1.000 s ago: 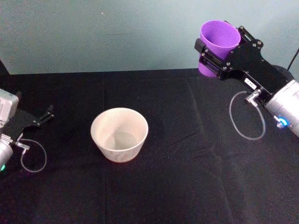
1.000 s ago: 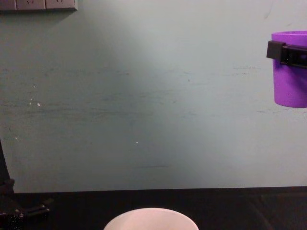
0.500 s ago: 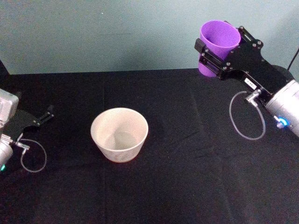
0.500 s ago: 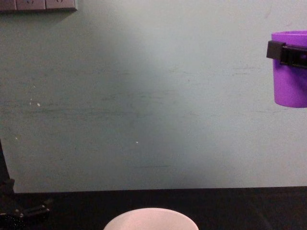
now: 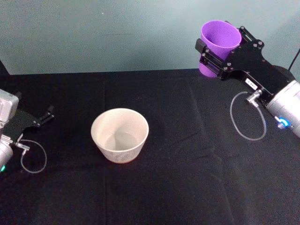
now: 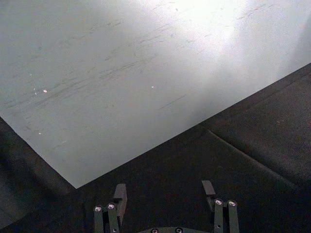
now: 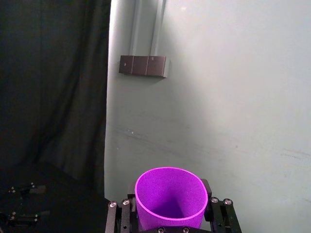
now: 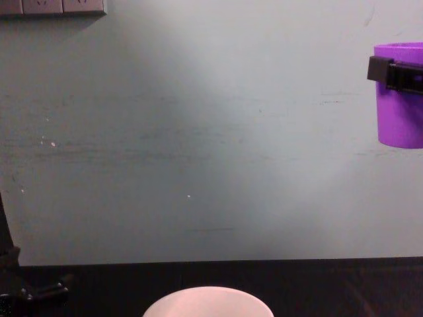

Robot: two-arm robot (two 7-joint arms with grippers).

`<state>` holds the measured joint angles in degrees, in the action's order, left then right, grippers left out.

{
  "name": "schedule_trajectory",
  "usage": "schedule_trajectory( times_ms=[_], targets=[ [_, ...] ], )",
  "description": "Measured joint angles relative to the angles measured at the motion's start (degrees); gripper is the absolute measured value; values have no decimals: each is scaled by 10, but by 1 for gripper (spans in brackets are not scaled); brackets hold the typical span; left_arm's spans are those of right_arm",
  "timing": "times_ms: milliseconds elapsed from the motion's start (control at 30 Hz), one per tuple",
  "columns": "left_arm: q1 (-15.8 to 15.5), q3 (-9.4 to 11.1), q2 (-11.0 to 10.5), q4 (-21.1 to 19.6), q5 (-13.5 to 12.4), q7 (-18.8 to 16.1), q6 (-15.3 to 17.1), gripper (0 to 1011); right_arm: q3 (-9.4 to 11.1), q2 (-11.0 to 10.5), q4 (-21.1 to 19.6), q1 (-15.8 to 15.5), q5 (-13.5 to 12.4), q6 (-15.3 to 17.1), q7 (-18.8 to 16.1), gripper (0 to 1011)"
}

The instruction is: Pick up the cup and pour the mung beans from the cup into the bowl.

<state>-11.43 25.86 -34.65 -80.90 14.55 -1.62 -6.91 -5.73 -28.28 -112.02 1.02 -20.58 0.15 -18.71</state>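
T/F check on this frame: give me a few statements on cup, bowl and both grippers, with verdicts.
1. The right gripper is shut on the cup. True.
2. The cup is tipped over the bowl. False: it is upright and off to the bowl's right, not above it.
3. The bowl stands on the black cloth. True.
4. The left gripper grips the bowl. False: it is open, low at the table's left side, apart from the bowl.
5. The cup rests on the cloth. False: it is held in the air, well above the table in the chest view.
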Motion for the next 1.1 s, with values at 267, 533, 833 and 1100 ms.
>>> schedule_trajectory(
  times_ms=[267,533,833,1100],
  targets=[
    [0,0,0,0,0,0,0,1000,0,0,0,0,0,0,0,752],
    [0,0,0,0,0,0,0,1000,0,0,0,0,0,0,0,751],
    [0,0,0,0,0,0,0,1000,0,0,0,0,0,0,0,751],
    [0,0,0,0,0,0,0,1000,0,0,0,0,0,0,0,751]
  ],
)
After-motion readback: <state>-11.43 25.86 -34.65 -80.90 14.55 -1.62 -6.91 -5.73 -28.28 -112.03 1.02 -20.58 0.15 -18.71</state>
